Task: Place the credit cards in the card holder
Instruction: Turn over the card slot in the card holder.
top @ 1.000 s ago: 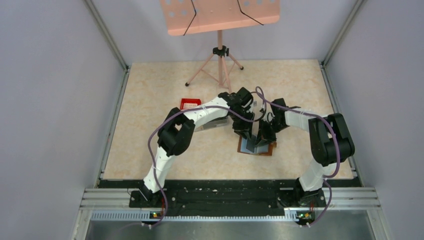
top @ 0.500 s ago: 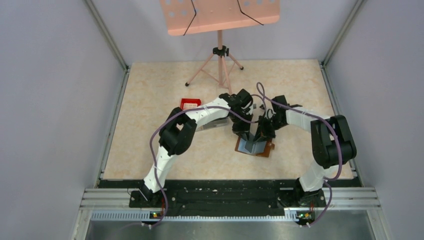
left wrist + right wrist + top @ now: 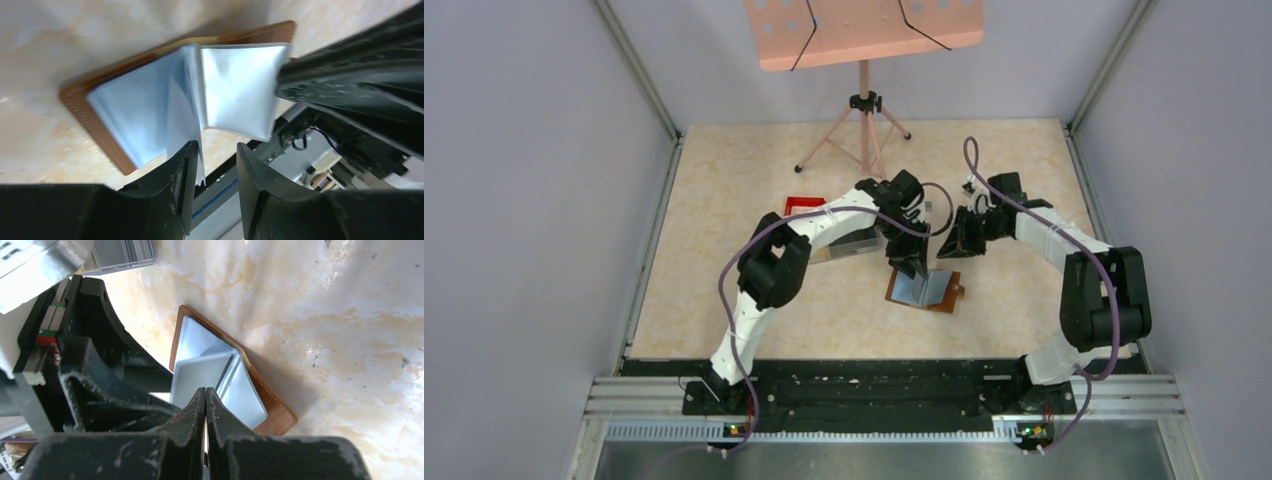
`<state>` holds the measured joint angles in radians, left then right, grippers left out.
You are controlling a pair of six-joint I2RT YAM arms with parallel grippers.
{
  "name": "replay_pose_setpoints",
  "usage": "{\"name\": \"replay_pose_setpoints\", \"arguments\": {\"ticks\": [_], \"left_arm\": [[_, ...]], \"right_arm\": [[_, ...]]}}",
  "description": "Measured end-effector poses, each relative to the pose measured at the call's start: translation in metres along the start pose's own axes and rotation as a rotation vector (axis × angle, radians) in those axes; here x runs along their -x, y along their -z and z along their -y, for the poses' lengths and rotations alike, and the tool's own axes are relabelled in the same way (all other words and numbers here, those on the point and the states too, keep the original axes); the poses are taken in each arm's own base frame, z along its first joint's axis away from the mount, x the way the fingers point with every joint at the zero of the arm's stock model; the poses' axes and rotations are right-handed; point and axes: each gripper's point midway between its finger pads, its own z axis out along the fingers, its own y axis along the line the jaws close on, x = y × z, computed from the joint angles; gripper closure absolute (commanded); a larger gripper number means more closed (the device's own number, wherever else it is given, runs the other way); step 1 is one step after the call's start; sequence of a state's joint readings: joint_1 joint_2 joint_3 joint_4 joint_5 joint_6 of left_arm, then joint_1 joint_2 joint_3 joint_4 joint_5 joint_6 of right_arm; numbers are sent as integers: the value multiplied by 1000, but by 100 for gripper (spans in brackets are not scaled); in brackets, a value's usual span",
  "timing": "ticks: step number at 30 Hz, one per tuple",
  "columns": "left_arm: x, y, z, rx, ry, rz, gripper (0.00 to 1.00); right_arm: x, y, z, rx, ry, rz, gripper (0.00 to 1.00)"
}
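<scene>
Small brown leather folding card holder (image 3: 924, 290), spread open with its inner side up on the beige marbled tabletop (image 3: 744, 180), near the middle, between the 2 arms. Holds several clear plastic sleeves (image 3: 240, 85), fanned out, with 1 leaf (image 3: 182, 120) standing upright.

Black 2-finger left gripper (image 3: 216, 172), poised right over the holder with its jaws apart. Upright leaf resting against the inner face of 1 finger. Seems placed that way to prop a pocket open for loading.

Black 2-finger right gripper (image 3: 205, 400), hanging above and just beyond the holder, fingers pressed together, nothing visible between them. Probably held off to leave room over the sleeves.

No thin plastic credit cards plainly visible. Cannot tell whether any lie in the clear rectangular plastic box (image 3: 122, 252) beside the left arm. Pockets on show appear empty, so loading looks not yet done.
</scene>
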<state>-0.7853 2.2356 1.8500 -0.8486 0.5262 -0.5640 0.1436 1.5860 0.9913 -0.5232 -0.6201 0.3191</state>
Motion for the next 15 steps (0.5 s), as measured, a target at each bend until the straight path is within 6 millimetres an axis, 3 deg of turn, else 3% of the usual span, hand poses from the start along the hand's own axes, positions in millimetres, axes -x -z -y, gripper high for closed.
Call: {"name": "replay_pose_setpoints", "arguments": {"ticks": [6, 15], "left_arm": [[2, -10, 26, -127, -27, -57, 57], [-10, -36, 30, -188, -40, -161, 55]], "right_arm": [[2, 2, 2, -1, -16, 5, 100], [6, 4, 10, -26, -47, 23, 100]]}}
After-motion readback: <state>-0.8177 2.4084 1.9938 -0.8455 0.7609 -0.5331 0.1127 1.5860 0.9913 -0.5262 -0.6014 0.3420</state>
